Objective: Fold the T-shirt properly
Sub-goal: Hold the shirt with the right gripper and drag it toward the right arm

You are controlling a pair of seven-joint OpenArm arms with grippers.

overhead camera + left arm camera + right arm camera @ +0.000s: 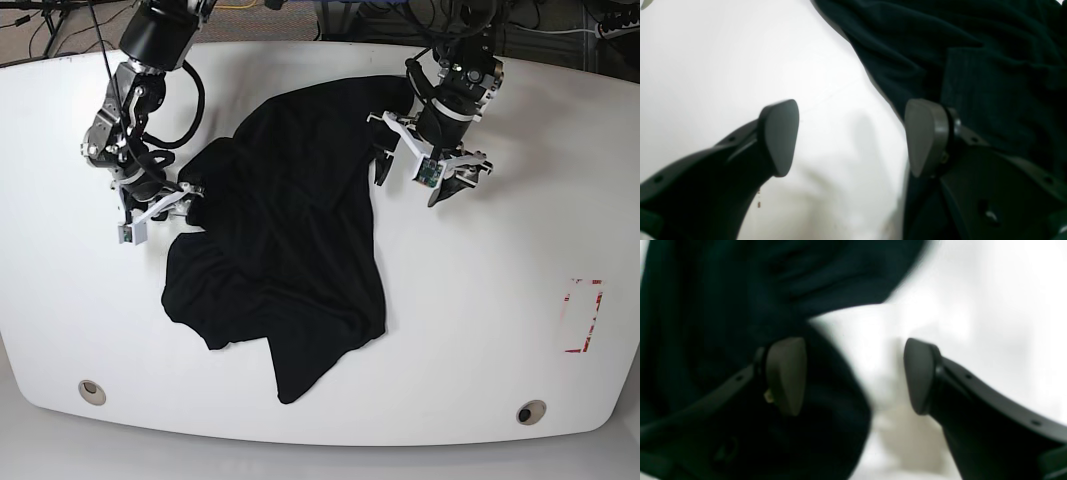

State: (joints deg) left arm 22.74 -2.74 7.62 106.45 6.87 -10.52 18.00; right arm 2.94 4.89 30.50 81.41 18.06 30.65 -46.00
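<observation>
Base view: T-shirt crumpled mid-table, long axis running far edge to near edge. Left gripper at its far corner, right gripper at opposite edge; both jaws apart, straddling cloth edges.

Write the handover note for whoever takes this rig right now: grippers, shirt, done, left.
Left gripper: open, empty, straddling the T-shirt edge at its far corner.
Right gripper: open, empty, at the shirt's opposite side edge.
T-shirt: crumpled and wrinkled on the white table, lying diagonally, not spread flat.
Done: no fold visible.
Left: grasp the edges, spread the shirt flat, then make every fold.
</observation>
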